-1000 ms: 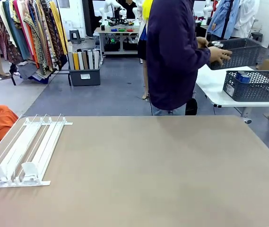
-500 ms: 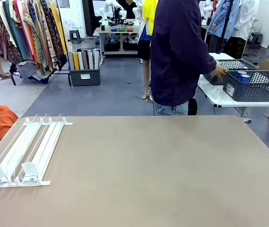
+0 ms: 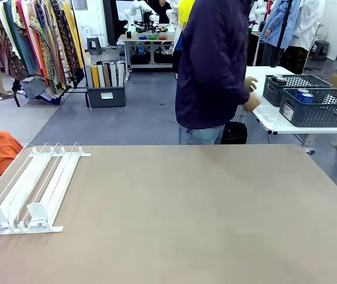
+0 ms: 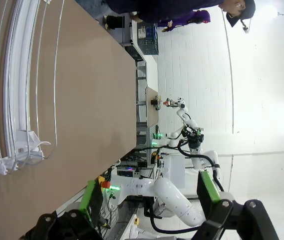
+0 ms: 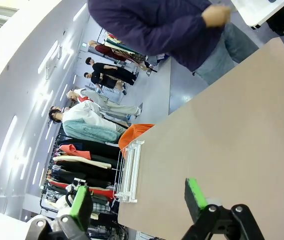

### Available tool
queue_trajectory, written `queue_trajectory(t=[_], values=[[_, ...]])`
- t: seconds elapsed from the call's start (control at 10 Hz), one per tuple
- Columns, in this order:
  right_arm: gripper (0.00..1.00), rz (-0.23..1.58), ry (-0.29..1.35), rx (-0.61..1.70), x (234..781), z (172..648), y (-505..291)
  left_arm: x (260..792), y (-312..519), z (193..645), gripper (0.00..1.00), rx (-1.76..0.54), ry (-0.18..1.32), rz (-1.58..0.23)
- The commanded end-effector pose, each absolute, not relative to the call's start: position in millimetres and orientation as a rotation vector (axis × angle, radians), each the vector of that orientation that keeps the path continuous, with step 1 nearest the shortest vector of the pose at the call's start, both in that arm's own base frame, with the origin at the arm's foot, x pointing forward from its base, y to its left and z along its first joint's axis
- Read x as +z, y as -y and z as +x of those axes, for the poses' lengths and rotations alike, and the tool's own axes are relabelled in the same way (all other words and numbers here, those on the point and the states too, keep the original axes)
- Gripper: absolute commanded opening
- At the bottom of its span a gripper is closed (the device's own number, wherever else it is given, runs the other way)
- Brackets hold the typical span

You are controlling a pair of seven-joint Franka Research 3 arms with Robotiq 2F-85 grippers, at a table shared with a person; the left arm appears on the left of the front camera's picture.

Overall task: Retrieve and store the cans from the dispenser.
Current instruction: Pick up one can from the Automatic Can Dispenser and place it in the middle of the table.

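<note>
Change: a second ago the person (image 3: 212,65) stood at the side table holding a dark lattice basket up; half a second ago that basket was set down behind the second one; now both baskets (image 3: 318,106) rest on the side table (image 3: 275,121) and the person still stands facing it, hands empty as far as I can tell.
Meaning for the task: my judgement is that loading is not yet done; nothing sits in the lanes, so there is nothing for the arms to retrieve.
Dispenser: the white wire-rail dispenser (image 3: 29,189) lies along the left edge of the bench, its curved stoppers toward the near left corner, its far end reaching toward the far left corner; every lane looks bare.
Cans: blue tops of the cans (image 3: 303,94) show inside the nearer basket, well apart from the dispenser and off the bench.
Left hand: the left hand (image 4: 149,200) hangs over the bench's left side near the stopper end of the dispenser, green pads spread wide, nothing between them.
Right hand: the right hand (image 5: 137,200) is held above the bench, looking across it toward the dispenser, fingers spread wide and empty.
Next, as a guess: both arms wait until cans are put in the lanes.
</note>
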State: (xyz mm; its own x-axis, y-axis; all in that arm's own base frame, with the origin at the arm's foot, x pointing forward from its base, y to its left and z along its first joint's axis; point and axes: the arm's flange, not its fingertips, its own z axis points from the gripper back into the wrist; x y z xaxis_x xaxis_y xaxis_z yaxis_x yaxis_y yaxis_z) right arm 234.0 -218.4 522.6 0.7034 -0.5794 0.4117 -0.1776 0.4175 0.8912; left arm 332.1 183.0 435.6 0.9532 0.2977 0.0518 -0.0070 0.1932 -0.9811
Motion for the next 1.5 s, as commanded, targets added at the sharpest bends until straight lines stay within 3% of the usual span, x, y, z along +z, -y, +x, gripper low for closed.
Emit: queue_trajectory(t=[0.0, 1.4], values=[[1.0, 1.149, 0.824, -0.27, 525.1, 237.2, 218.9, 437.1, -182.0, 329.2, 1.0, 0.225, 0.244, -1.355], [1.0, 1.149, 0.824, -0.27, 525.1, 237.2, 218.9, 437.1, -182.0, 329.2, 1.0, 0.225, 0.244, -1.355]])
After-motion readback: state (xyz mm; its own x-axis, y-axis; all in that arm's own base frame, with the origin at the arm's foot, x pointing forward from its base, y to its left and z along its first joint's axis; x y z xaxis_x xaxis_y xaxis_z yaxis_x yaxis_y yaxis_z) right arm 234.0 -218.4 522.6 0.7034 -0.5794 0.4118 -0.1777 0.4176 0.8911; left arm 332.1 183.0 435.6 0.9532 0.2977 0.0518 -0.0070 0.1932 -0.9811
